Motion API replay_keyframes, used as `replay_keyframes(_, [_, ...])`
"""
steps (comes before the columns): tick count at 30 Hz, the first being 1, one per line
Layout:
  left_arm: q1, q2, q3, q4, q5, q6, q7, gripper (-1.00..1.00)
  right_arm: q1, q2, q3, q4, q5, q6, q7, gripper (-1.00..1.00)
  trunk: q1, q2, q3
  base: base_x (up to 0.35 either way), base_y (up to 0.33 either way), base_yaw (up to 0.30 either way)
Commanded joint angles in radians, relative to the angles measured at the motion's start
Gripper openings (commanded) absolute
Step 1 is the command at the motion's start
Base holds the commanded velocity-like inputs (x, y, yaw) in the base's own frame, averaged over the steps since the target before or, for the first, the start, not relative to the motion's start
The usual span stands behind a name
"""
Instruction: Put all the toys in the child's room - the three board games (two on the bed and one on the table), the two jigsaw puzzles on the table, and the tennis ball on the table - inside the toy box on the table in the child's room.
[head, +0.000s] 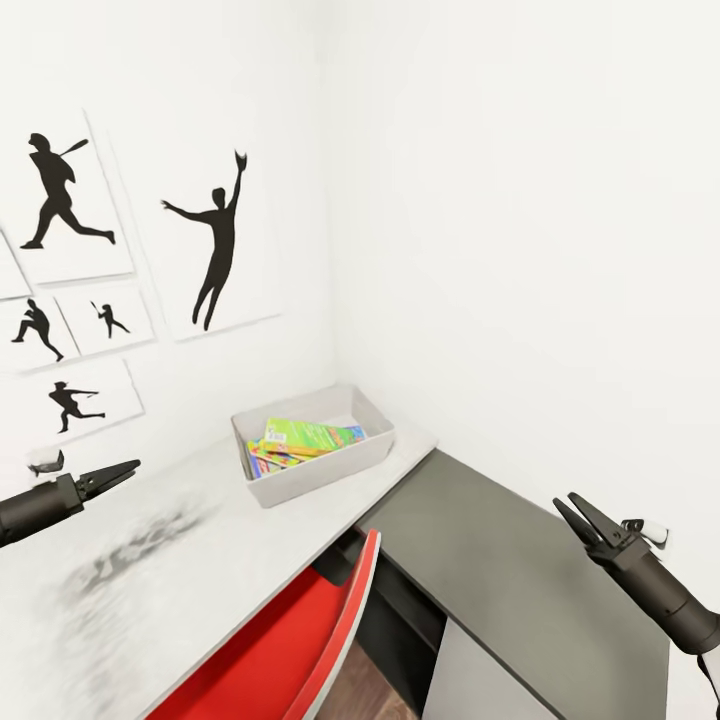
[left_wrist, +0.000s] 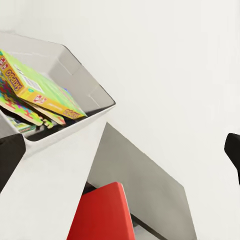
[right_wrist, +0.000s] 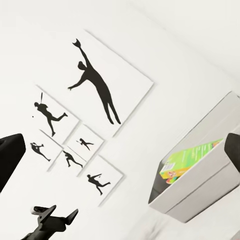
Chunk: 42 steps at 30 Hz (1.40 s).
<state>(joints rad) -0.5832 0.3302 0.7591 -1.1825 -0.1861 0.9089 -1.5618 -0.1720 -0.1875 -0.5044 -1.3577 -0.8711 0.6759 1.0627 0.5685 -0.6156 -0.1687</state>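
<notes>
Grey toy box (head: 330, 470) with one Skip-Bo game (head: 305, 435), two empty grippers apart.

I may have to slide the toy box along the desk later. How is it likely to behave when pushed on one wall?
The toy box would probably slide rather than tip: it looks low and wide-based, on the smooth pale table. Its outward-sloping walls may let a gripper ride upward. The Skip-Bo game leans tilted on the jigsaw puzzles, so it could shift.
</notes>
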Motion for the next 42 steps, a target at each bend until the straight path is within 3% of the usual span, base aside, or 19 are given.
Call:
replay_keyframes(1, [-0.001, 0.000, 0.002, -0.001, -0.010, 0.010, -0.009, 1.00, -0.001, 0.000, 0.000, 0.000, -0.005, 0.007, 0.000, 1.00, 0.000, -0.001, 0.000, 0.000, 0.000, 0.000])
replay_keyframes(10, [-0.001, -0.001, 0.002, -0.002, -0.011, 0.011, -0.009, 1.00, -0.001, -0.001, 0.000, 0.000, -0.005, 0.007, 0.000, 1.00, 0.000, -0.001, 0.011, 0.000, 0.036, 0.000])
replay_keyframes(36, [-0.001, -0.005, 0.003, -0.002, -0.010, 0.004, -0.009, 1.00, -0.001, 0.001, 0.000, 0.000, -0.004, 0.004, -0.005, 1.00, 0.000, -0.001, 0.012, 0.033, 0.075, 0.000])
replay_keyframes(42, [-0.001, -0.005, 0.002, -0.002, -0.010, 0.004, -0.009, 1.00, -0.001, 0.002, 0.000, 0.000, -0.004, 0.002, -0.009, 1.00, 0.000, -0.001, 0.013, -0.176, 0.003, 0.000])
